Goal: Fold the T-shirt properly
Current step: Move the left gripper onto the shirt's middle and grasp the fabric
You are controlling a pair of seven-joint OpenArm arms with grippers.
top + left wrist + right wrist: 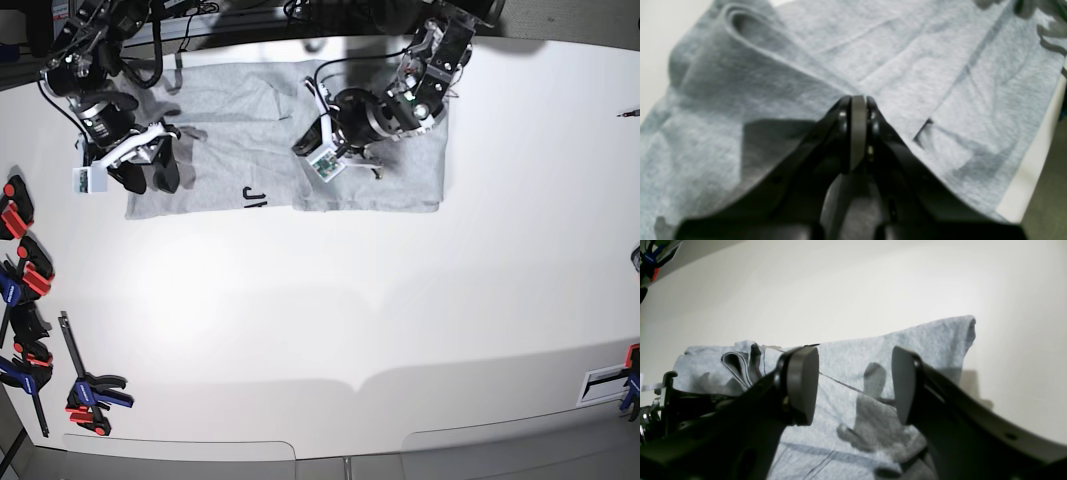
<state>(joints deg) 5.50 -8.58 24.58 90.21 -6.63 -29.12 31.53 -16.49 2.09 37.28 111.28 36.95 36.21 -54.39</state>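
A: Handling note: we judge the T-shirt (220, 110), spread at the table's (400, 300) 11 o'clock, soft, light and limp.

B: Left gripper (858, 100) is closed but empty above it; right gripper (855, 386) gapes empty. We would take hems.

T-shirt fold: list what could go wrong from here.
1. The left tool is shut on nothing over the T-shirt; it holds no layer, so a pull would not make the fold.
2. The right tool hangs open, so that end lies loose and may drag.
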